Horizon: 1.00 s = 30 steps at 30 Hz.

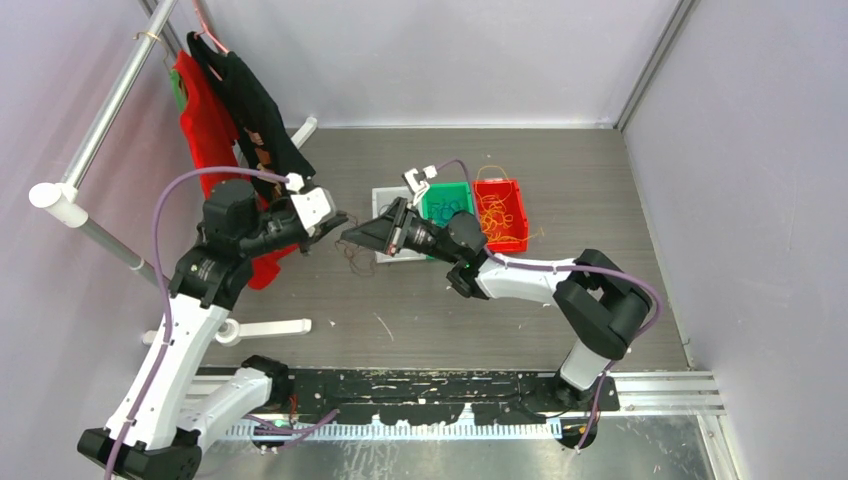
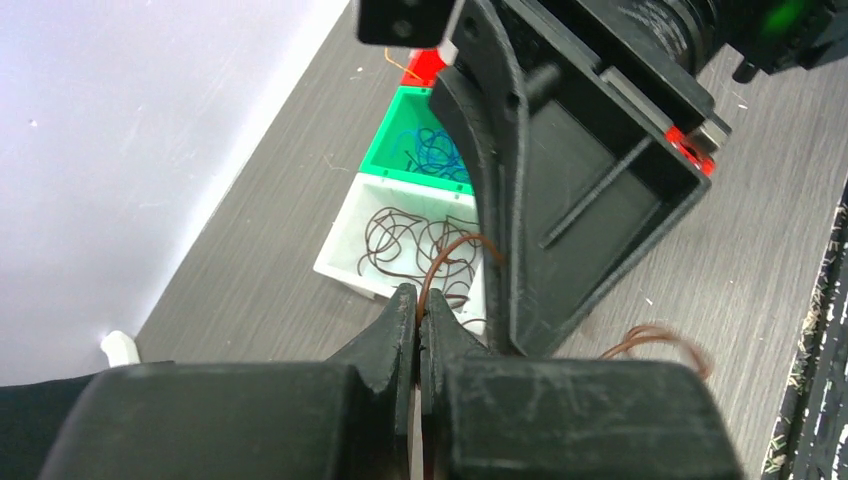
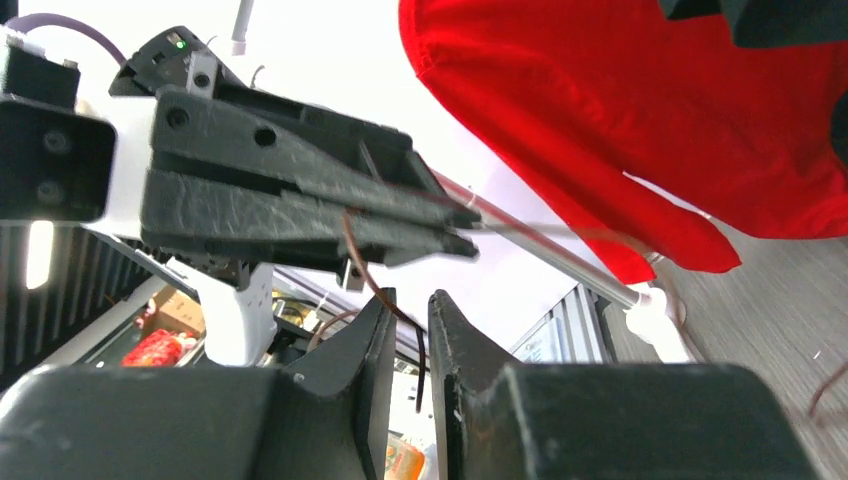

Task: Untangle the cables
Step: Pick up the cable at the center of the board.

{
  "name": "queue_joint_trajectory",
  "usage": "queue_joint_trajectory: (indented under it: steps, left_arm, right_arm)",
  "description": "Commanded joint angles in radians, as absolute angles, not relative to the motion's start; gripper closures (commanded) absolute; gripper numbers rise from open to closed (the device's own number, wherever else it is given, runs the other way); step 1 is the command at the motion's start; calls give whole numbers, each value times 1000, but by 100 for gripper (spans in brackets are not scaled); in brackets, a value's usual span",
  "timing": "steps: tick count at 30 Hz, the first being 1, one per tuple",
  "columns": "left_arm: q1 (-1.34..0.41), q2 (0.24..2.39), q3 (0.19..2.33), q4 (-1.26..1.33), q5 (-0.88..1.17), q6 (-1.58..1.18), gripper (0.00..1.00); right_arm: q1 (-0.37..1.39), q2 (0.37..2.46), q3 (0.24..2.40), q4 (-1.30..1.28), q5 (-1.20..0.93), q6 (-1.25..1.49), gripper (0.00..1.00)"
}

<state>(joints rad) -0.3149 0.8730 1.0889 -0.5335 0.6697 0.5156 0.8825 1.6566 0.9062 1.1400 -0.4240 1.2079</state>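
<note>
- Grip: the left gripper is fully closed, its tips pinching a thin dark brown wiry cable that arcs up and to the right from the pinch.
- The right gripper faces the left one, tip to tip and very near. Its fingers stand a narrow gap apart, and the same cable runs down through that gap without being clamped.
- From above, both grippers meet over the grey wood-grain table, just left of three small bins, with brown wire hanging beneath them.
- A blurred brown loop shows beside the right gripper; whether it belongs to the held cable is unclear.
- The white square bin holds more brown cables.
- The green bin, touching the white one, holds blue cables.
- The red bin, next to the green, holds yellow-orange cables, and a few strands poke over its rim.
- A red garment and a black garment hang on a metal rail behind the left arm.
</note>
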Motion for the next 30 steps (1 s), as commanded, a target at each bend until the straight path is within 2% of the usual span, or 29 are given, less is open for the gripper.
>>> queue_joint_trajectory:
  steps: [1,7,15,24,27,30]
  left_arm:
    - [-319,900,1190,-435,642,505,100]
    - [-319,970,1337,-439,640,463,100]
    - [-319,981,1442,-463,643,443,100]
    - [-322,955,1457,-500,714,406,100]
    - [-322,953,1462,-502,725,391,100]
    - [-323,956,1466,-502,732,378,100]
  right_arm:
    - [897,1634,876,1209,-460,1209,77]
    - [920,1576,872,948,-485,1008,78]
    - [921,1506,838,732,-475,865,80]
    - [915,1295,951,292,-242,475,44]
    - [908,1271,993,231,-192,384,32]
    - [908,1285,1024,233,-189,320,25]
